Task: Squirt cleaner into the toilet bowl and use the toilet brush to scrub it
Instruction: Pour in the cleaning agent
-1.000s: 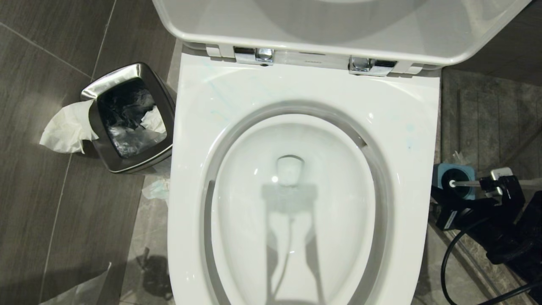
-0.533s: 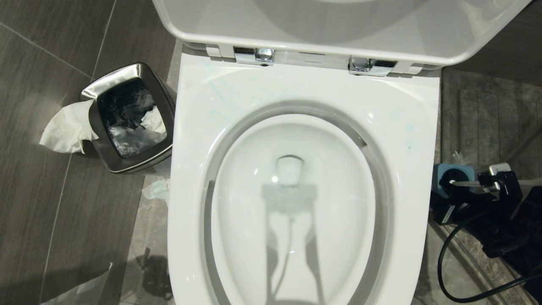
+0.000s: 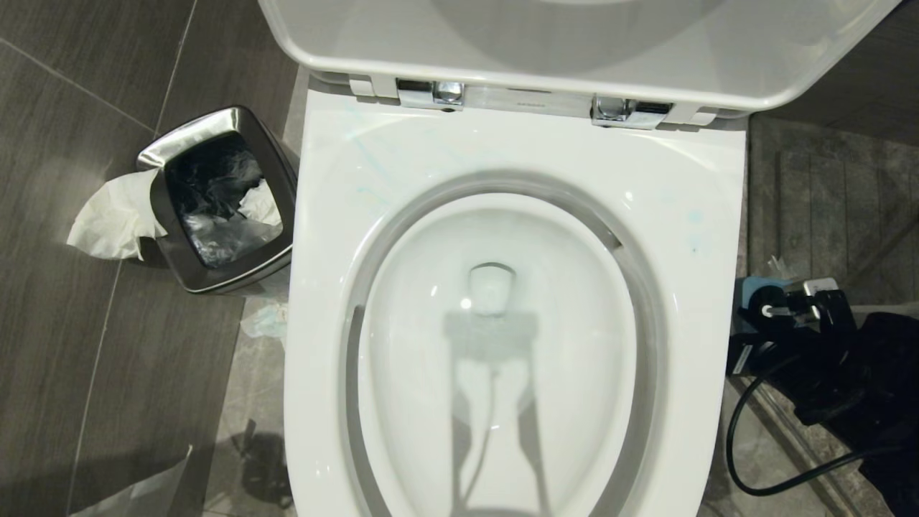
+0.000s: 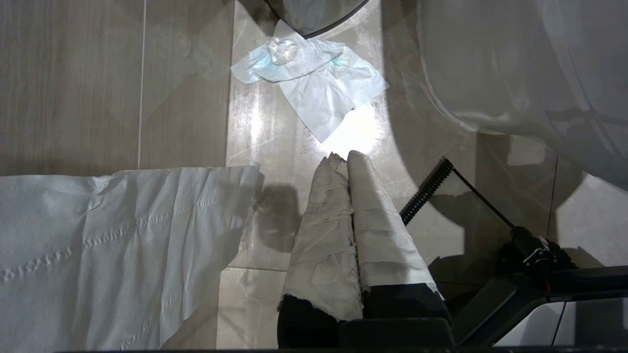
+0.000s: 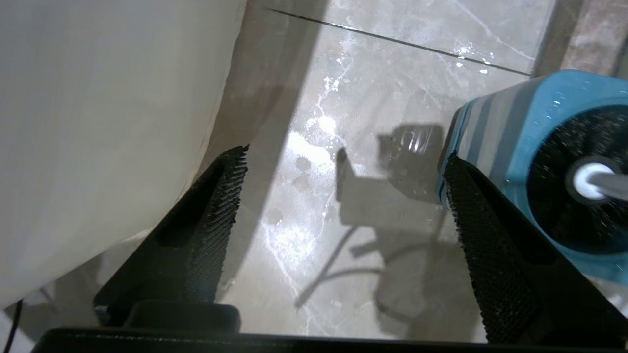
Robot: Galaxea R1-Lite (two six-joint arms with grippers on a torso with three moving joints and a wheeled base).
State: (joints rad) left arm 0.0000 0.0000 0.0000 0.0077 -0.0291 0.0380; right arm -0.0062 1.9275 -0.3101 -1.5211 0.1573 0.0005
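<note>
The white toilet bowl [image 3: 495, 337] stands open with its lid up. Faint blue streaks of cleaner [image 3: 365, 161] mark the rim's back left. On the floor right of the toilet, the toilet brush [image 5: 592, 179] stands in its blue-and-grey holder [image 5: 500, 122], white handle tip [image 3: 767, 312] up. My right gripper [image 5: 344, 156] is open over the floor between the toilet's side and the holder, with nothing between its fingers; one finger [image 5: 483, 235] lies against the holder's side. My left gripper [image 4: 341, 157], its fingers wrapped in white, is shut on nothing above the floor left of the toilet.
A square steel waste bin [image 3: 219, 201] with tissue hanging out stands left of the toilet. A crumpled tissue [image 4: 314, 73] and a paper sheet [image 4: 98, 235] lie on the tiles. A black cable [image 3: 747, 459] loops by my right arm [image 3: 847, 359].
My right gripper has opened and let go of the brush handle. The arm has shifted left towards the toilet and a little lower. The brush stays in its holder.
</note>
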